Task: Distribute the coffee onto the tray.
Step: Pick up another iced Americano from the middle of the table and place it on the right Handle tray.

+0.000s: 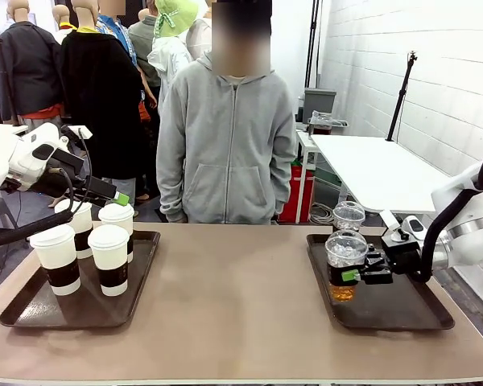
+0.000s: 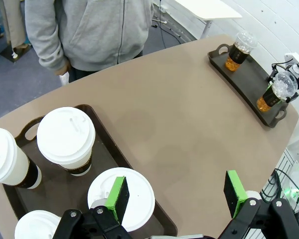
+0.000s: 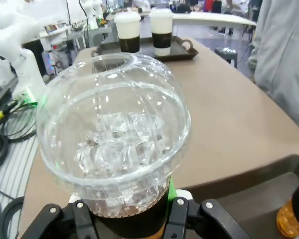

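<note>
1. Jaws: right gripper (image 1: 356, 275) clamped on near dome-lidded iced coffee cup (image 1: 345, 261), green pad on its dark sleeve; cup sits at front-left of right tray (image 1: 402, 310), base looks at or just above tray floor, can't tell which. Left gripper (image 2: 179, 196) jaws spread wide, holding nothing, hovering over the near paper cup (image 2: 139, 196) on left tray (image 1: 32, 305).
2. Second dome-lidded cup (image 1: 348, 215) at far end of right tray, apart from the gripped one.
3. Four white-lidded paper cups with brown sleeves (image 1: 110, 257) clustered on left tray.
4. Person in grey hoodie (image 1: 225, 137) stands at far side, hands not on table.
5. Step, my read: right arm is handling the iced cup, lifting or placing, unclear which.
6. Next, likely: carry upright, level; dome lid has a hole, tilt risks spilling. Left jaws need to centre around the paper cup sleeve before closing.
</note>
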Motion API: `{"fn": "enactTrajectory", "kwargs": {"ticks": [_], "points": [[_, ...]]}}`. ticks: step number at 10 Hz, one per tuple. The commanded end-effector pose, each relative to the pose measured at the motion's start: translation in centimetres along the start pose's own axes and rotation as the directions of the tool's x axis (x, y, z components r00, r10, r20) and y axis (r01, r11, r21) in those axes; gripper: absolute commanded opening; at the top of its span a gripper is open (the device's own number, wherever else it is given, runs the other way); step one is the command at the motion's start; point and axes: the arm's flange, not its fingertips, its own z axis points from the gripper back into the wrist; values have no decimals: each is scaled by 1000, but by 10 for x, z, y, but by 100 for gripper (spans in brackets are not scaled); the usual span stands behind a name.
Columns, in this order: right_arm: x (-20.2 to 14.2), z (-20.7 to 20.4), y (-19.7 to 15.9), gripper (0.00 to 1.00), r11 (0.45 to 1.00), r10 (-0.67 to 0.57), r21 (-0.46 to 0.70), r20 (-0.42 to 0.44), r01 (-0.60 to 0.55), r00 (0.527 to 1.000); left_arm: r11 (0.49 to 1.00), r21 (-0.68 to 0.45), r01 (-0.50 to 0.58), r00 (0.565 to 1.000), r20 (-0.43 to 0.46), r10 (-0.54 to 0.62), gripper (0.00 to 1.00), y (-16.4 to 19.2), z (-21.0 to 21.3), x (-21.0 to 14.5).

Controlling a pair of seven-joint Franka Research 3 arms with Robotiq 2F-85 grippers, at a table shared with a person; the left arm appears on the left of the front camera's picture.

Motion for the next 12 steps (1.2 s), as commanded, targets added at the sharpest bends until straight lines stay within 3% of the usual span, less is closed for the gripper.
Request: {"fn": "enactTrajectory", "kwargs": {"ticks": [1,11,12], "points": [[-7,13,-11,56,999,23,22,11,-23,1000,1000,-19,15,1000,13,-15,100,4,-2,0],[-37,35,-40,56,998,29,64,-2,-29,1000,1000,-19,15,1000,13,-15,100,4,-2,0],[-35,35,-40,60,997,28,74,1,-27,1000,1000,-19,15,1000,13,-15,100,4,-2,0]]}}
